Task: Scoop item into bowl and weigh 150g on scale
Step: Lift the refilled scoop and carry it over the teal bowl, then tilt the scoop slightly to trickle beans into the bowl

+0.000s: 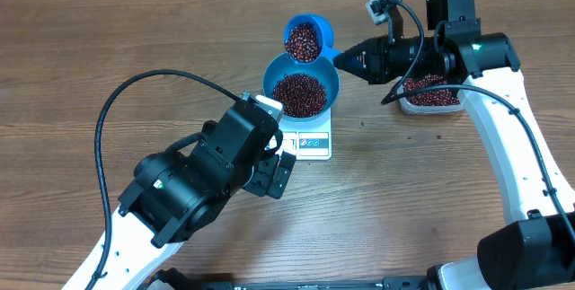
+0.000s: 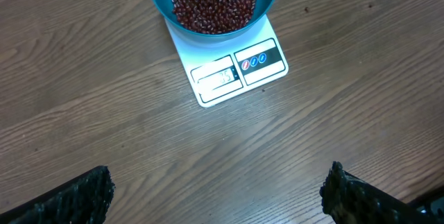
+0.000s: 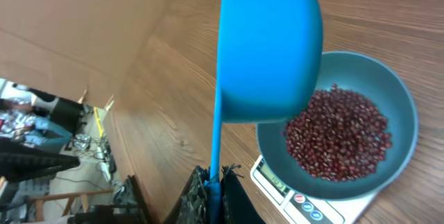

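Partway, we judged: bowl (image 1: 301,73) sat on scale (image 1: 312,141), part-filled with beans (image 1: 299,94); right jaws clenched on loaded scoop (image 1: 305,40) above bowl rim; left jaws released over bench (image 1: 135,39); display (image 2: 216,77) unreadable, weight unconfirmed.

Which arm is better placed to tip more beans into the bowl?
Right. The right end effector is shut on the scoop, which holds beans at the bowl rim. The left end effector is open and empty.
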Controlling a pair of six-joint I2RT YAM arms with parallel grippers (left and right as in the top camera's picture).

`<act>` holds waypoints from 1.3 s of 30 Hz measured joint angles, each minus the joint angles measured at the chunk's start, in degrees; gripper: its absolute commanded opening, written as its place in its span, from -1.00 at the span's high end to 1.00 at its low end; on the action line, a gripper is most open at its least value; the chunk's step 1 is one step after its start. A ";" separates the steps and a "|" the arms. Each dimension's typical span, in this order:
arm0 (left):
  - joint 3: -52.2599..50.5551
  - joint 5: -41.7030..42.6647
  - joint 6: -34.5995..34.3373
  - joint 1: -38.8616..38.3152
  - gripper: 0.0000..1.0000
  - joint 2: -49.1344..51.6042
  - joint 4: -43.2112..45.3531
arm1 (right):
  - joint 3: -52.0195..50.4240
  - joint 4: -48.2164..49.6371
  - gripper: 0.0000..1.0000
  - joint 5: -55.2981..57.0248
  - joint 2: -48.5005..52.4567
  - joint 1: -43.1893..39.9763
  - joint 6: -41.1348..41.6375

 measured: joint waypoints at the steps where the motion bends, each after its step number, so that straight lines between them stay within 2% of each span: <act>1: 0.00 0.00 0.00 0.00 -0.99 0.00 0.00 | 0.00 -0.11 0.92 0.83 0.00 0.00 0.11; 8: 0.00 0.00 -0.02 0.00 -0.99 0.00 0.00 | 0.00 -2.47 0.92 4.31 0.00 -0.04 -1.86; 30: 0.00 0.00 0.00 0.00 -0.99 0.00 0.00 | 0.00 -5.55 0.92 10.23 0.00 -0.04 -19.87; 39: 0.00 0.00 0.00 0.00 -0.99 0.00 0.00 | 0.00 -4.44 0.92 10.58 0.00 -0.04 -22.58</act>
